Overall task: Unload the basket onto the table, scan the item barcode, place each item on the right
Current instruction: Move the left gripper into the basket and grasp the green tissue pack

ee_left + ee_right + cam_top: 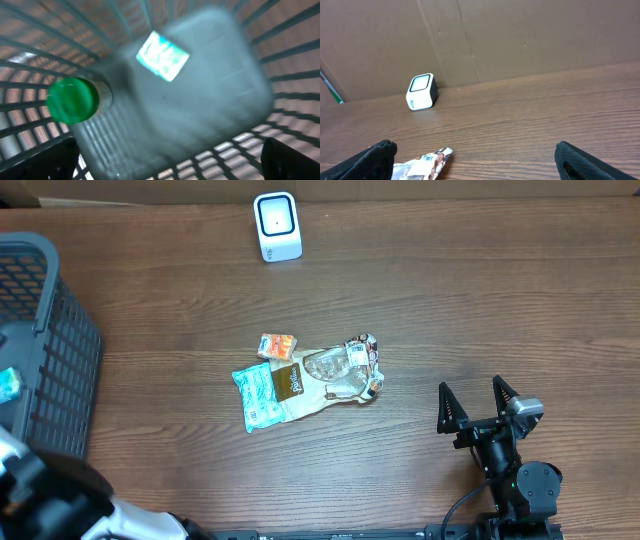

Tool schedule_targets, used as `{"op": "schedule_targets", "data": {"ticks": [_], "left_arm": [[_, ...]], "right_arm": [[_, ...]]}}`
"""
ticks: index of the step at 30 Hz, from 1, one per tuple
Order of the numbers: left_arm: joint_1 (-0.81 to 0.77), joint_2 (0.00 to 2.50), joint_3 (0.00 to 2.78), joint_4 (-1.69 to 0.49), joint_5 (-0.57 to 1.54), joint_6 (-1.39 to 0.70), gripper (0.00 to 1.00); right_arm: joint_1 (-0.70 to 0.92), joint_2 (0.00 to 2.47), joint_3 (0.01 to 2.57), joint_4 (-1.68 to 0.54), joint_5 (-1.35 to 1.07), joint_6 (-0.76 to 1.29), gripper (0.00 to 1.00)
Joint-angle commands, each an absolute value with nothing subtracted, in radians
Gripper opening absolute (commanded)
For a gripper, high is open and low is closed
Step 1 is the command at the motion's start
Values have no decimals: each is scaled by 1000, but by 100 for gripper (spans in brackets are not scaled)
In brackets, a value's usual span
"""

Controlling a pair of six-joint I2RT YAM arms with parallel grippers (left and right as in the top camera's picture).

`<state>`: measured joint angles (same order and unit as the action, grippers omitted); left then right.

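— Green-capped bottle (200,100) in the basket (60,350): only our left wrist view shows it, left gripper (177,160) spread wide.
— Overhead we see packets (310,380) on the bench (450,300), scanner (277,225) beyond, right gripper (478,402) released.

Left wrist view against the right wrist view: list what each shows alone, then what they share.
Only the left wrist: the bars of the grey basket and, inside it, a blurred pale container with a green cap and a bright label. Only the right wrist: the white scanner standing on the wooden table before a cardboard wall, plus the end of a clear packet. Shared: each shows its own open, empty gripper, the left gripper and the right gripper.
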<state>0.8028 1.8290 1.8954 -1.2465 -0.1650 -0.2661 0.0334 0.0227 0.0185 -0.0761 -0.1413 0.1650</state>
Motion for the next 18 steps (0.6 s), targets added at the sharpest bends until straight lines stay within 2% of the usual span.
{"op": "schedule_targets", "data": {"ticks": [1,7,10,18], "left_arm": [[803,1936,1880,-1232,-224,-207,100],[803,2059,1880,-1157,-247,-201,100],[802,2104,1880,-1098,-252,-167,96],[798,2190,1880,-1008,-275,-130,73]], "right_arm": [[34,22,9,-73,-132,176,100],[34,22,9,-73,-132,176,100],[34,22,9,-73,-132,175,100],[34,22,9,-73,-132,176,100]]}}
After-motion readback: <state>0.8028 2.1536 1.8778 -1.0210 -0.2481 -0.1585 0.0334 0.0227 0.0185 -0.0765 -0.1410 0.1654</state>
